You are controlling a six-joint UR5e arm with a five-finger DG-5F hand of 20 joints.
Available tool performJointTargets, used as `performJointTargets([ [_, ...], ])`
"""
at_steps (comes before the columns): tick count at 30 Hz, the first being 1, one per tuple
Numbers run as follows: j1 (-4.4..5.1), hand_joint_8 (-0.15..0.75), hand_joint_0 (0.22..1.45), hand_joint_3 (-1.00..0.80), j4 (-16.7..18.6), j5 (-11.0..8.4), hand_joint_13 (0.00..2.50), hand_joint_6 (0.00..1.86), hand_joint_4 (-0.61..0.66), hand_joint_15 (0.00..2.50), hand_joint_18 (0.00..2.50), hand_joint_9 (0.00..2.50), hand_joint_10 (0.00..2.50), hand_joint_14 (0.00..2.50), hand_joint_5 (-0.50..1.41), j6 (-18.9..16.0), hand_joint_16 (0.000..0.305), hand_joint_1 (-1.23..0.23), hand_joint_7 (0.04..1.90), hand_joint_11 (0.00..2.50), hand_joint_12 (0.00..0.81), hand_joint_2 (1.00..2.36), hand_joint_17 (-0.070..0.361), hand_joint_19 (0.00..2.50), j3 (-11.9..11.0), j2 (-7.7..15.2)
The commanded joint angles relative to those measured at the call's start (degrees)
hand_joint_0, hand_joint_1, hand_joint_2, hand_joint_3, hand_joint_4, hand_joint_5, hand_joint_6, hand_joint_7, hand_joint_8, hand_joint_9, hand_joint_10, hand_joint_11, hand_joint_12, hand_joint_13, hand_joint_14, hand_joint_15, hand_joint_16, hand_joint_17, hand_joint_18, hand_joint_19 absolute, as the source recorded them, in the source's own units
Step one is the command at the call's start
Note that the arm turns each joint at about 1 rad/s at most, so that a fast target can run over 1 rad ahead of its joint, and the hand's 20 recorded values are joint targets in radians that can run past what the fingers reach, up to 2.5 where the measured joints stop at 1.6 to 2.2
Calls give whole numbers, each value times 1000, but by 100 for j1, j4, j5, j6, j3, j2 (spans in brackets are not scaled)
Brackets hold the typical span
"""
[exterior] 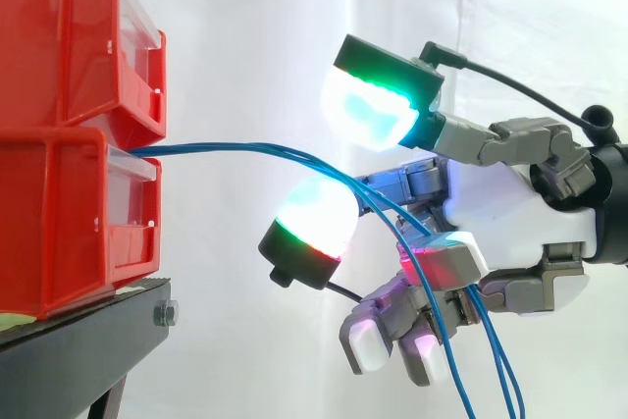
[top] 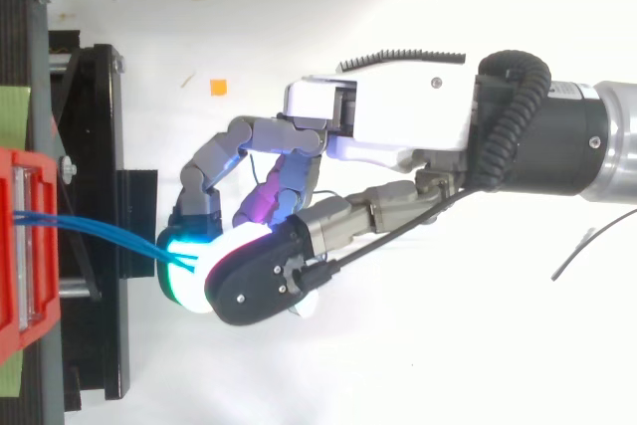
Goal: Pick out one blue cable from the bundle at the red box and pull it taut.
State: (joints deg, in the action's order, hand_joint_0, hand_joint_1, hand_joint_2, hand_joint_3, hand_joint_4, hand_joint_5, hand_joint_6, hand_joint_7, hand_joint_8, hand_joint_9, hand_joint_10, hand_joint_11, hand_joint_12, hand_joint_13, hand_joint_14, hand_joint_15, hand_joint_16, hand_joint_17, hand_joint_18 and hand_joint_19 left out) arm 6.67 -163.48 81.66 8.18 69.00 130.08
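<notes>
A bundle of thin blue cables (exterior: 255,149) comes out from between the two stacked red bins (exterior: 69,223) and arcs right and down into my hand (exterior: 510,213). The strands run under a curled, red-glowing finger (exterior: 444,254) and hang loose below the palm. The lower fingers are curled in, while two thick cyan-green pads stand out toward the bins. From above, the cables (top: 100,231) leave the red bin (top: 15,246) and reach the cyan pad (top: 184,258) of the hand (top: 398,116). The strands between bin and hand curve slightly.
The bins rest on a black stand (exterior: 78,340) at the left, seen from above as a black frame (top: 100,146). A small orange mark (top: 218,88) lies on the white floor. A white curtain hangs behind the work.
</notes>
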Motion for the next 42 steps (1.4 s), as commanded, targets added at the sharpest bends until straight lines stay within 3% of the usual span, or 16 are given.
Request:
performJointTargets([
  [1, 1, 327, 513, -500, 0, -1, 957, 828, 72, 494, 909, 1382, 25, 19, -82, -1, 60, -347, 812, 685, 422, 1000, 135, 773, 0, -9],
  [4, 1, 314, 576, -500, 0, -1, 945, 827, 54, 506, 874, 1367, 24, 18, -85, -1, 56, -356, 831, 706, 408, 1000, 126, 793, 0, 0],
  [7, 1, 306, 628, -430, 0, -1, 941, 825, 53, 509, 866, 1366, 24, 20, -83, -1, 55, -461, 834, 700, 405, 1006, 124, 799, 0, 0],
  [21, 10, 361, 608, -129, 0, -1, 972, 856, 97, 489, 948, 1405, 26, 17, -68, -1, 66, -611, 889, 692, 455, 1013, 150, 747, 0, -9],
  [30, 18, 339, 616, -120, 0, -1, 925, 879, 134, 490, 891, 1352, 24, 17, -78, -1, 62, -704, 910, 740, 437, 1017, 139, 752, 0, -9],
  [42, 36, 328, 673, -287, -9, 8, 865, 894, 179, 495, 819, 1293, 28, 20, -90, 8, 54, -745, 966, 764, 402, 1015, 123, 765, 0, -9],
])
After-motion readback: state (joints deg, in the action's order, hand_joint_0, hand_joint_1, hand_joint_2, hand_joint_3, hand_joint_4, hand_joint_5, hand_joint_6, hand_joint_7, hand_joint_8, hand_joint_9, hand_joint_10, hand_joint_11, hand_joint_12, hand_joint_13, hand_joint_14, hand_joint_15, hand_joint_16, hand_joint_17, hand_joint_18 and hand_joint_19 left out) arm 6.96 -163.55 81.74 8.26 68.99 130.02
